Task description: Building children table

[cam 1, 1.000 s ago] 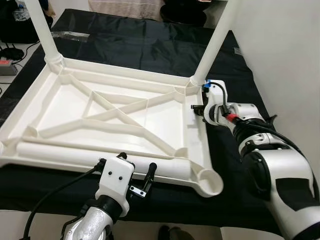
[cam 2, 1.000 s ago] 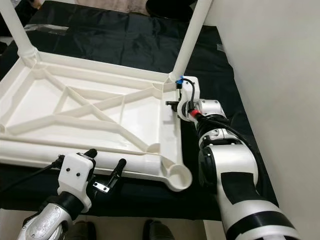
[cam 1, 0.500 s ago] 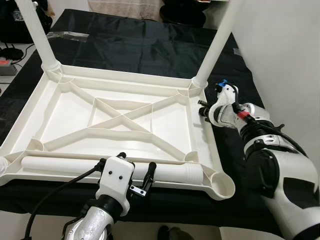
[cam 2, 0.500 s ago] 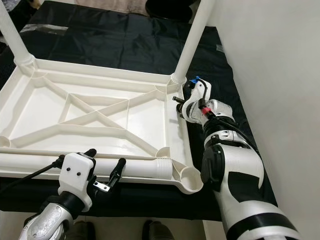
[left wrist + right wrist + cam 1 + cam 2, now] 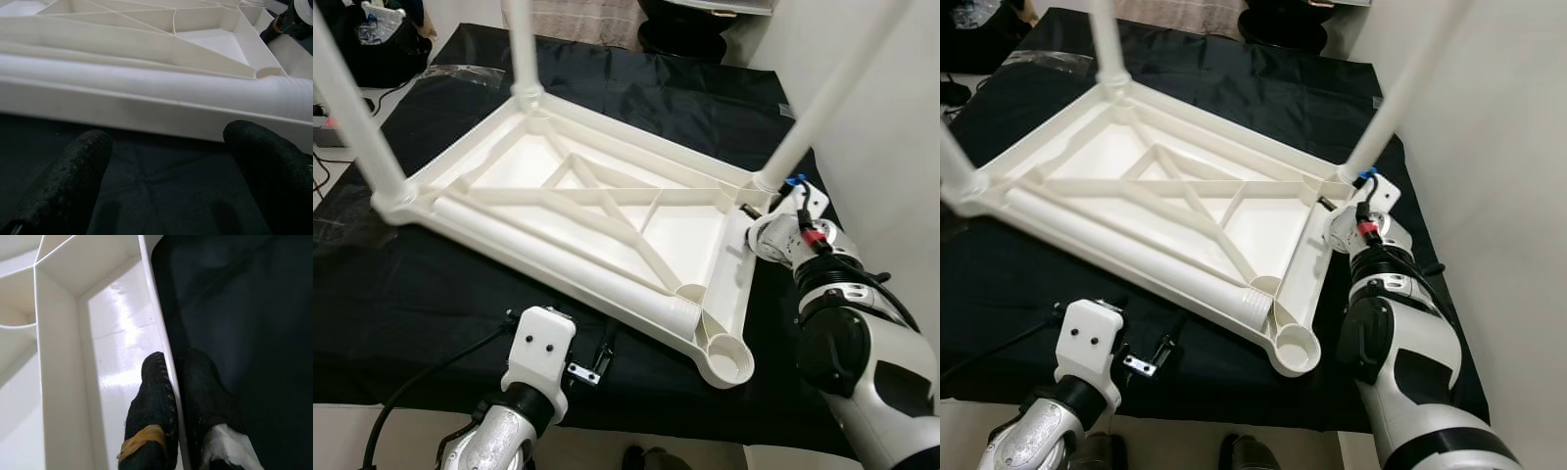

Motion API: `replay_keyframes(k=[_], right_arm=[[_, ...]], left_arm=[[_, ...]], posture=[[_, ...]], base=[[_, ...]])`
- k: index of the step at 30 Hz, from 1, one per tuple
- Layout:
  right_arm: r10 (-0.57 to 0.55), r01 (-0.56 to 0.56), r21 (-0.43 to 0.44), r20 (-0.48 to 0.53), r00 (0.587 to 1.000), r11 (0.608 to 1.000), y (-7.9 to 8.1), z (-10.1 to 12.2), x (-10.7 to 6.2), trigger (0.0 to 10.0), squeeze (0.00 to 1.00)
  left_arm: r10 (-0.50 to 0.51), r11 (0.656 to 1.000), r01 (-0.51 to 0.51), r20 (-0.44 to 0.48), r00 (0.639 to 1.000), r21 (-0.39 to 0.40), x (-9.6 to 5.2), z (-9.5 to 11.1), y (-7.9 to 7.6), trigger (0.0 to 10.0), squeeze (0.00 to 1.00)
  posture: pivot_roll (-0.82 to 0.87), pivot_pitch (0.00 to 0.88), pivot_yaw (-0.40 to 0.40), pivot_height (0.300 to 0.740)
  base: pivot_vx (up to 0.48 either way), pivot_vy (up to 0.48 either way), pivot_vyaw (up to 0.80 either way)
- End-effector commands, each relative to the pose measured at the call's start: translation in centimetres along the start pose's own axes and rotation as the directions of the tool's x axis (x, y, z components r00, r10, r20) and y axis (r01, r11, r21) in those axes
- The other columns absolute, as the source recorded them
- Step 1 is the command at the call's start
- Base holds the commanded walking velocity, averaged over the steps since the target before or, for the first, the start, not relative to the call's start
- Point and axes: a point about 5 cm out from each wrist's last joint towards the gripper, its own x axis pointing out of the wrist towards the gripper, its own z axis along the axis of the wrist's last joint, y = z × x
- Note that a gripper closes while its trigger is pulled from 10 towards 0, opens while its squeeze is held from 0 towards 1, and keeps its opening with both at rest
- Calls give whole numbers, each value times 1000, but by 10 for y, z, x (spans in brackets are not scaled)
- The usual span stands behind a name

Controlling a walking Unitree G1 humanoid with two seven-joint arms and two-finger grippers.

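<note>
Black cloth [image 5: 636, 88] covered the worktop, with a white wall [image 5: 891, 147] on the robot's right. On the cloth lay the white table [image 5: 597, 211], upside down, ribbed underside up, three legs [image 5: 827, 93] standing up from its corners. A loose leg [image 5: 607, 284] lay along its near edge, next to an empty corner socket [image 5: 729, 360]. The right gripper [image 5: 178, 396] was clamped on the table's right rim, one finger inside and one outside. The left gripper [image 5: 166, 171] hovered low over the cloth just in front of the near edge, its fingers [image 5: 73, 171] spread apart and holding nothing.
</note>
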Motion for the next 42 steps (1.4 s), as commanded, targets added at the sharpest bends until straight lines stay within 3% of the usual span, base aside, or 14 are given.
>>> replay_keyframes(k=[1, 2, 3, 9, 10, 23, 27, 32, 33, 34, 35, 36, 38, 42], right_arm=[[-29, 31, 59, -26, 999, 998, -9, -4, 3, 0, 0], [-20, 21, 38, -33, 999, 999, -6, -7, 2, 3059, 0], [-17, 18, 19, -38, 999, 1000, -3, -11, 1, 9765, 0], [205, -215, -61, -145, 968, 975, 25, -31, -10, 10000, 0], [261, -283, -86, -201, 944, 955, 34, -39, -17, 10000, 1000], [601, -585, -353, -75, 796, 731, 18, 8, -47, 10000, 1000], [780, -752, -420, -146, 609, 508, 8, 20, -78, 10000, 1000], [845, -816, -479, -242, 478, 324, 1, 14, -100, 10000, 980], [848, -792, -542, -245, 470, 282, -4, 16, -102, 10000, 933], [803, -713, -654, -271, 531, 251, -13, 14, -95, 10000, 502], [762, -651, -726, -288, 580, 221, -20, 13, -89, 10000, 502], [706, -660, -738, -393, 589, 140, -34, 7, -87, 10000, 0], [642, -724, -689, -539, 545, 36, -53, 2, -92, 10000, 0], [604, -760, -649, -618, 504, -29, -69, 4, -101, 10000, 0]], left_arm=[[2, 1000, -2, -26, 1000, -2, 0, -5, -1, 10000, 0], [3, 1000, -3, -27, 1000, -1, 1, -5, -1, 10000, 0], [4, 1000, -4, -27, 1000, 0, 1, -5, 0, 10000, 0], [5, 1000, -4, -29, 1000, 3, 1, -5, 1, 10000, 0], [4, 1000, -4, -30, 1000, 4, 1, -6, 1, 10000, 0], [-2, 1000, 3, -38, 999, 22, 2, -9, 6, 10000, 0], [-21, 997, 23, -32, 999, 74, 6, -9, 9, 10000, 0], [-40, 993, 43, -26, 999, 111, 9, -7, 10, 10000, 0], [-42, 991, 44, -19, 999, 123, 10, -6, 11, 10000, 0], [-36, 989, 37, -9, 999, 142, 12, -4, 14, 10000, 0], [-31, 988, 31, -2, 1000, 153, 13, -2, 16, 10000, 0], [-4, 986, 2, 11, 1000, 168, 14, 0, 20, 10000, 0], [39, 983, -42, 19, 999, 177, 14, 1, 26, 10000, 0], [97, 976, -93, -7, 995, 199, 8, -5, 34, 10000, 0]], posture=[[-35, 199, -173, 740], [-35, 199, -174, 740], [-35, 200, -173, 740], [-35, 197, -172, 740], [-34, 196, -171, 740], [-37, 168, -160, 740], [-34, 145, -134, 740], [-41, 141, -115, 740], [-44, 144, -110, 740], [-52, 152, -105, 740], [-52, 152, -105, 740], [-49, 146, -103, 740], [-49, 149, -98, 740], [-57, 154, -90, 740]], base=[[0, 0, 0], [0, 0, 0], [0, 0, 0], [0, 0, 0], [0, 0, 0], [0, 0, 0], [0, 0, 0], [0, 0, 0], [0, 0, 0], [0, 0, 0], [0, 0, 0], [0, 0, 0], [0, 0, 0], [0, 0, 0]])
